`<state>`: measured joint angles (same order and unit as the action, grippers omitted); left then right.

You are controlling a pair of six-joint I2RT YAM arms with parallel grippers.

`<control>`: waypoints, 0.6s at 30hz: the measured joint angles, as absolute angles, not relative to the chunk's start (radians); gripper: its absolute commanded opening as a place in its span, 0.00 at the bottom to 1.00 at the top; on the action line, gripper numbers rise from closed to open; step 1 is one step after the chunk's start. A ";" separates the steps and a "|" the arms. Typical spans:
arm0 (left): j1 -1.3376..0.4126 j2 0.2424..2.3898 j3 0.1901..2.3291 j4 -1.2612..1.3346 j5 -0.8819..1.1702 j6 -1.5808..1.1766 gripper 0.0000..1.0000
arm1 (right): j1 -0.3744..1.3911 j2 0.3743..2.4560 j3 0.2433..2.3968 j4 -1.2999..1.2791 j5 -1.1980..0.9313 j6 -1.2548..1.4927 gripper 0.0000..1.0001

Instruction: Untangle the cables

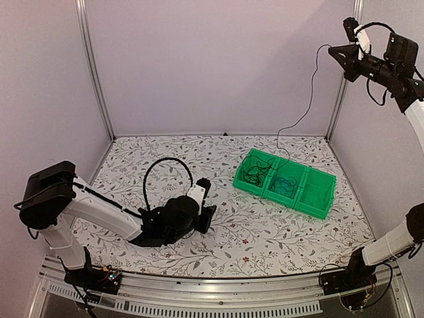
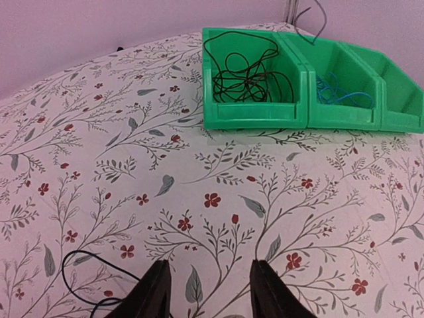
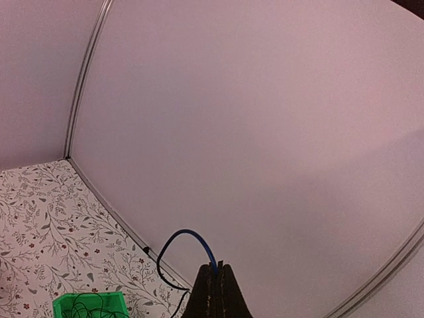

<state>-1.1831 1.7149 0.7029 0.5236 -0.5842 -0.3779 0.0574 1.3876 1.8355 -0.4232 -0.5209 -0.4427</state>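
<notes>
My right gripper (image 3: 215, 268) is pinched shut on one thin strand (image 3: 189, 233), held high by the back wall; it hangs down towards the green bin (image 2: 258, 114), where black cables (image 2: 242, 73) lie knotted in the left compartment and a blue one in the middle. My left gripper (image 2: 211, 268) sits low over the table (image 2: 132, 165), fingers apart and empty, a loose black wire (image 2: 73, 257) just beside it. I judge one strand already hangs free; next comes a carry to the right over the bin
</notes>
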 measured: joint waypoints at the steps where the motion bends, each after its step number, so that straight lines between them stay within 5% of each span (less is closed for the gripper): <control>1: -1.186 1.715 0.703 0.509 -0.588 -0.378 0.43 | 0.056 1.382 1.843 -0.420 -0.516 -0.444 0.00; 18: -1.199 1.640 0.704 0.418 -0.645 -0.366 0.44 | 0.010 1.218 1.687 -0.404 -0.384 -0.548 0.00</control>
